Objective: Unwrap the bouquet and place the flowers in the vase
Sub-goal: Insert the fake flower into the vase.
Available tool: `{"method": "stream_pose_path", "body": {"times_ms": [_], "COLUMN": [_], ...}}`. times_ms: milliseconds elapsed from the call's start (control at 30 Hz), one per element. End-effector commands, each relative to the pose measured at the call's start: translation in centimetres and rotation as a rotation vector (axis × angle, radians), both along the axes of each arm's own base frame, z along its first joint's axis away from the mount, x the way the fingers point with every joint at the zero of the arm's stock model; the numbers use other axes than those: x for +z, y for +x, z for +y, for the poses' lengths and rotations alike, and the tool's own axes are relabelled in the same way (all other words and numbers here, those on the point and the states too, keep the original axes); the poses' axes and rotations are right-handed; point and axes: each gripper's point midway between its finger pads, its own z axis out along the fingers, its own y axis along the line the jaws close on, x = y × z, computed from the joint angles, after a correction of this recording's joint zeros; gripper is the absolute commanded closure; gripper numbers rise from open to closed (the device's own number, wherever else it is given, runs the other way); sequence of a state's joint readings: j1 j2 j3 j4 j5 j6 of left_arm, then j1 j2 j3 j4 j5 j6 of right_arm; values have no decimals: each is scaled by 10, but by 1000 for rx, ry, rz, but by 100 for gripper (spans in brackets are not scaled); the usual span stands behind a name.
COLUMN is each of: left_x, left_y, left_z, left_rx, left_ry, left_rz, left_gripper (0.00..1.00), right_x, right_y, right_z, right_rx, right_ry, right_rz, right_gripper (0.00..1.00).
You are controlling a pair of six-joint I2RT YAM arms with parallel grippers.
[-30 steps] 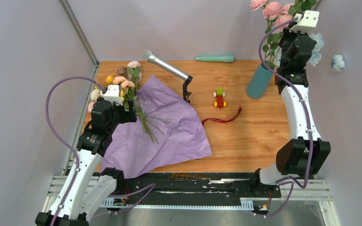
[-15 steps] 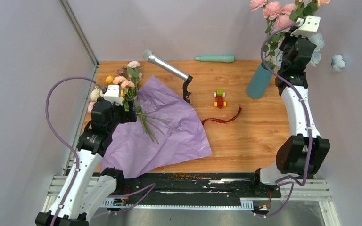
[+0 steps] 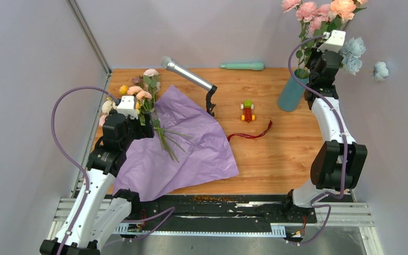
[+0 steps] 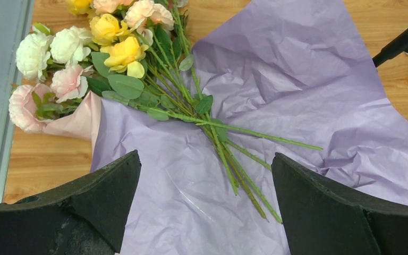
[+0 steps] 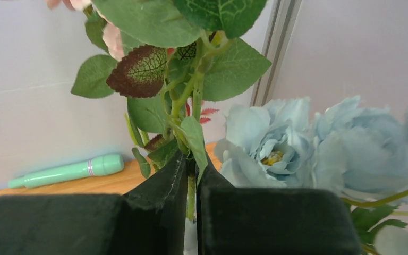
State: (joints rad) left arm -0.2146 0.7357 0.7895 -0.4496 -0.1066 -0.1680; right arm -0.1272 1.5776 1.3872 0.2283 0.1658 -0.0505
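Two grippers, two stories: right gripper (image 5: 191,178) was pinched tight on a leafy flower stem (image 5: 194,101) up over the vase (image 3: 292,91), left gripper (image 4: 206,159) hung spread wide above the other flowers (image 4: 122,53) lying on the purple paper (image 4: 297,79).

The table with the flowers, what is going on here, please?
The right gripper is shut on the stems of some peach-orange roses and holds them upright over the tall teal-blue vase. The left gripper hangs open above the pink, yellow and cream roses, which lie on the opened lilac wrapping paper. The dark red ribbon lies apart on the wooden table.
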Motion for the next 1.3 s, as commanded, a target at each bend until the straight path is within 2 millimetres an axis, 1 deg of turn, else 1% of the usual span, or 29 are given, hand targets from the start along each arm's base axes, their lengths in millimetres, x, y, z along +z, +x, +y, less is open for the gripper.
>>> {"method": "stream_pose_path", "body": {"times_ms": [0, 133, 267, 300, 367, 467, 600, 733, 800, 900, 1100, 1267], "left_x": [3, 3, 3, 3, 3, 3, 3, 3, 3, 3, 4, 4], "left_y": [0, 1, 1, 1, 1, 1, 1, 0, 0, 0, 0, -1], "left_z": [2, 1, 1, 2, 1, 1, 1, 1, 1, 1, 1, 1], "left_rx": [-5, -7, -7, -7, -8, -8, -10, -10, -11, -12, -11, -12], "left_ry": [17, 17, 17, 18, 18, 17, 17, 17, 17, 16, 16, 17], "left_rz": [-20, -19, -19, -19, -18, -20, -19, -19, -18, -18, -22, -24], "left_gripper": [0, 0, 0, 0, 0, 0, 0, 0, 0, 0, 0, 0], "right_x": [-7, -23, -35, -36, -40, -39, -37, -35, -33, -31, -19, -6], "right_y": [5, 10, 15, 15, 15, 15, 13, 12, 11, 10, 2, -7], "right_z": [0, 0, 0, 0, 0, 1, 3, 4, 5, 8, 16, 25], "right_rx": [6, 12, 12, 12, 16, 22, 30, 36, 44, 62, 97, 146], "right_ry": [20, 29, 32, 31, 29, 23, 18, 14, 12, 9, 8, -2], "right_rz": [-14, 24, 59, 64, 74, 77, 78, 77, 78, 83, 66, 75], "right_gripper": [100, 100, 99, 97, 89, 76, 65, 58, 52, 47, 39, 31]}}
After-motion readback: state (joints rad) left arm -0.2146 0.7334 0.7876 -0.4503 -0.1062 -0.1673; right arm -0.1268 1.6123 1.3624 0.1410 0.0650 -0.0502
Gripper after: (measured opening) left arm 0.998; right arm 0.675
